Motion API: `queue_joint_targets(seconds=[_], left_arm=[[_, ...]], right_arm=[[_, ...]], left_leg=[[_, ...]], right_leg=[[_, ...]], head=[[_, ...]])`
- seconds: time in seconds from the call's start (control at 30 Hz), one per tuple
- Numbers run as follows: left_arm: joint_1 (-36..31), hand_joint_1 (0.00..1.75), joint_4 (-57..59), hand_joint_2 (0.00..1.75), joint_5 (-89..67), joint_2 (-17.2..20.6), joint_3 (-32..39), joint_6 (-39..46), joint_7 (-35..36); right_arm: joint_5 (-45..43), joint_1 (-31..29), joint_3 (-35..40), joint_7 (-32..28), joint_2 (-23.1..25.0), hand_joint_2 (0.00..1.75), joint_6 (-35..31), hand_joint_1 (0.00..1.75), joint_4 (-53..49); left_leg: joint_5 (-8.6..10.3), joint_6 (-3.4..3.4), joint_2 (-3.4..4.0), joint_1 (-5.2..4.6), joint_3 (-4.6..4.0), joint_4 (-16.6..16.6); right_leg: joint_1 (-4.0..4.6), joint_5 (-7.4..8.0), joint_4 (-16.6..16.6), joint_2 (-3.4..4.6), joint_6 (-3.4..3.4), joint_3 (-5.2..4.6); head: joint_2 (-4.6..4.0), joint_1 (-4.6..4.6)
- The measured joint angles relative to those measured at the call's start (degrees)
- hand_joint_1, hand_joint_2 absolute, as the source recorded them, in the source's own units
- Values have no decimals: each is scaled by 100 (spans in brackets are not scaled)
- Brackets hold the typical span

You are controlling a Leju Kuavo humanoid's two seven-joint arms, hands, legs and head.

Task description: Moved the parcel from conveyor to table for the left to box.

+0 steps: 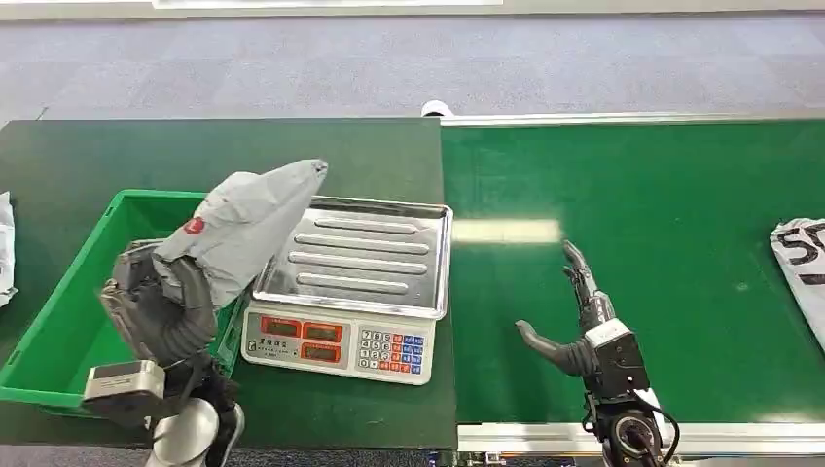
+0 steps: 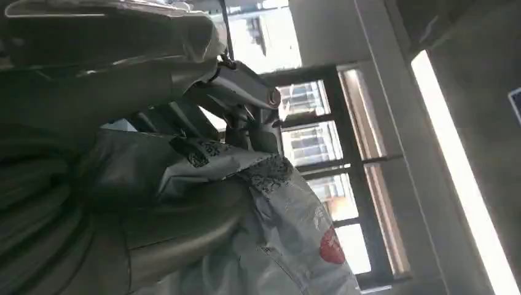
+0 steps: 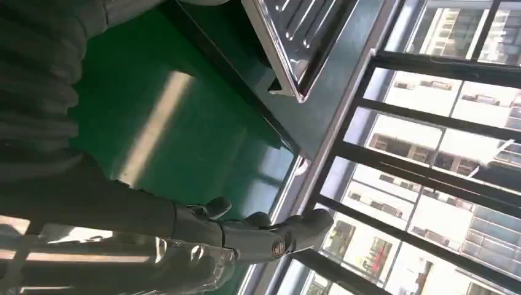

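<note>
A grey plastic parcel (image 1: 243, 229) with a red round mark is held up by my left hand (image 1: 161, 302), above the right wall of the green box (image 1: 68, 321) and the left edge of the scale. In the left wrist view the parcel (image 2: 289, 239) lies pressed between the thumb and the darker fingers (image 2: 239, 98). My right hand (image 1: 574, 326) hovers over the green conveyor (image 1: 681, 224), fingers spread and holding nothing; its fingers (image 3: 270, 236) also stretch out in the right wrist view.
A digital scale with a steel tray (image 1: 365, 258) stands on the dark green table (image 1: 117, 156), right of the box. Another white parcel (image 1: 803, 272) lies at the conveyor's right edge. Part of a white bag (image 1: 5, 248) lies at the table's left edge.
</note>
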Motion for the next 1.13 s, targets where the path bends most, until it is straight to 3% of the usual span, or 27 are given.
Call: queue_joint_targets(seconds=[0.33, 0.47, 0.5, 0.53, 0.57, 0.7, 1.03, 1.07, 1.13], left_arm=[[222, 175, -607, 175, 206, -300, 1249, -2, 0], [265, 175, -596, 175, 304, -332, 1424, 2, 0], [272, 159, -574, 175, 326, -330, 1438, 2, 0], [278, 87, -477, 175, 330, -326, 1433, -4, 4], [278, 2, -359, 175, 265, -319, 1403, -80, 78], [293, 0, 222, 175, -285, -256, 1119, -404, 546], [291, 0, 625, 175, -439, -254, 928, -422, 680], [290, 0, 639, 0, -433, -258, 933, -404, 678], [288, 0, 656, 0, -152, -284, 941, -317, 488]], right_arm=[[13, 13, 68, 22, -13, 175, -118, 0, 7], [20, -8, 129, 48, -24, 175, -140, 0, 9], [35, -11, 131, 57, -24, 175, -140, 0, 13], [74, -13, 131, 83, -24, 175, -140, 0, 13], [92, -13, 133, 94, -24, 175, -140, 0, 13], [199, -27, 140, 140, -24, 175, -111, 0, 35], [299, -44, 146, 216, -22, 175, -98, 0, 111], [308, -44, 146, 227, -22, 175, -92, 0, 120], [339, -45, 151, 232, -15, 175, -81, 0, 138]], left_leg=[[0, 0, 0, 0, 1, 0], [0, 0, 0, 0, 1, 0], [0, 0, 0, 0, 1, 0], [0, 0, -1, 0, 2, 0], [0, 0, -1, 0, 2, 0], [0, 0, 0, 0, 1, 0], [0, 0, 0, 0, 1, 0], [0, 0, 0, 0, 1, 0], [0, 0, -1, 0, 1, 0]], right_leg=[[0, 0, 0, -1, 0, 2], [0, 0, 0, -1, 0, 2], [-1, 0, 0, -1, 0, 1], [-1, 0, 0, -1, 0, 0], [-1, 0, 0, -2, 0, 1], [-1, 0, 0, -1, 0, 1], [0, 0, 0, -1, 0, 0], [0, 0, 0, -1, 0, 0], [0, 0, 0, -1, 0, 0]], head=[[0, 0], [0, 0], [0, -2], [0, -2], [0, 0], [0, -2], [0, -2], [0, -2], [0, -2]])
